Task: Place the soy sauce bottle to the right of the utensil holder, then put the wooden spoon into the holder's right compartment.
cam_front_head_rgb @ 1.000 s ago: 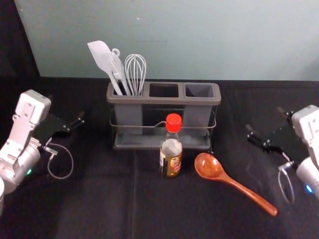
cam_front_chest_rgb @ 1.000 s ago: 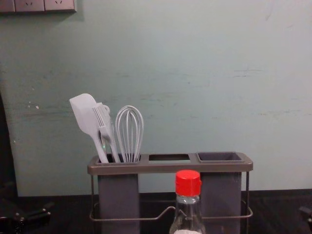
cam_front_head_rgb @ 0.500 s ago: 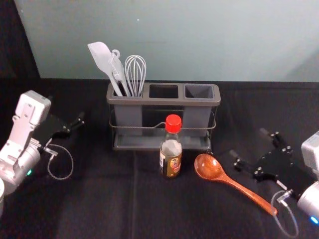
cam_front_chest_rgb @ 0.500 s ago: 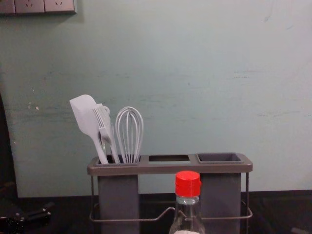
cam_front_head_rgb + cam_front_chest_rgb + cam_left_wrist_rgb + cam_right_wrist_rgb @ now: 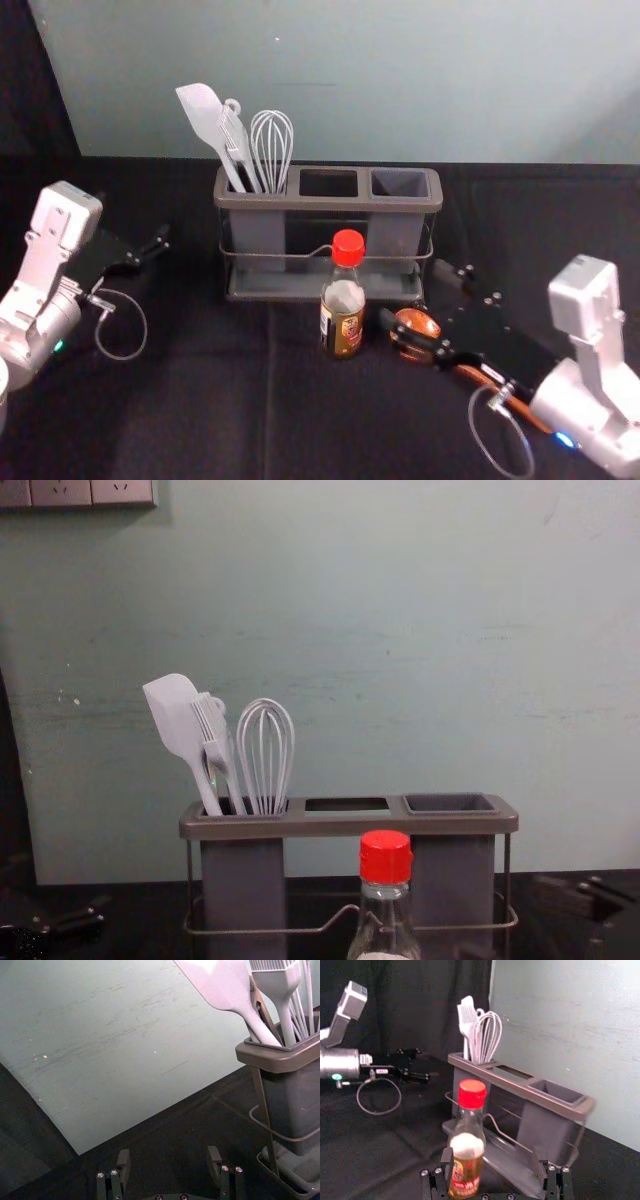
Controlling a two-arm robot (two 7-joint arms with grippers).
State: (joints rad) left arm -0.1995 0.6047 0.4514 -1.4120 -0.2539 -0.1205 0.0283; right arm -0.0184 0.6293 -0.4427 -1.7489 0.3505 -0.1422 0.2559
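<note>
1. So, the right gripper (image 5: pixel 413 294) has its fingers spread wide, nothing pinched between them. It's reaching in low from the robot's right, in front of the holder's right end.
2. The soy sauce bottle (image 5: pixel 342 318) is upright, red cap on top, just to the left of that gripper's nearer fingertip. In the right wrist view it shows beyond the open fingers, closer to one of them. Can't tell from that view if they touch, but the head view has a small gap.
3. Wooden spoon (image 5: pixel 420 322) is lying on the dark cloth (image 5: pixel 180 420), bowl next to the bottle and partly covered by the right gripper, handle slanting under the arm toward the robot's right and nearer the robot.
4. Utensil holder (image 5: pixel 330 203) stands right behind the bottle. The bottle is in front of it, around the middle opening, so not off to its right side yet.
5. The holder's left compartment has a pale spatula (image 5: pixel 203 112), a brush (image 5: pixel 212 730) and a whisk (image 5: pixel 272 145) sticking up out of it.
6. Left gripper (image 5: pixel 132 217) is parked off to the holder's left, well apart from the bottle, fingers spread too.
7. Pale green wall (image 5: pixel 400 80) behind everything.
</note>
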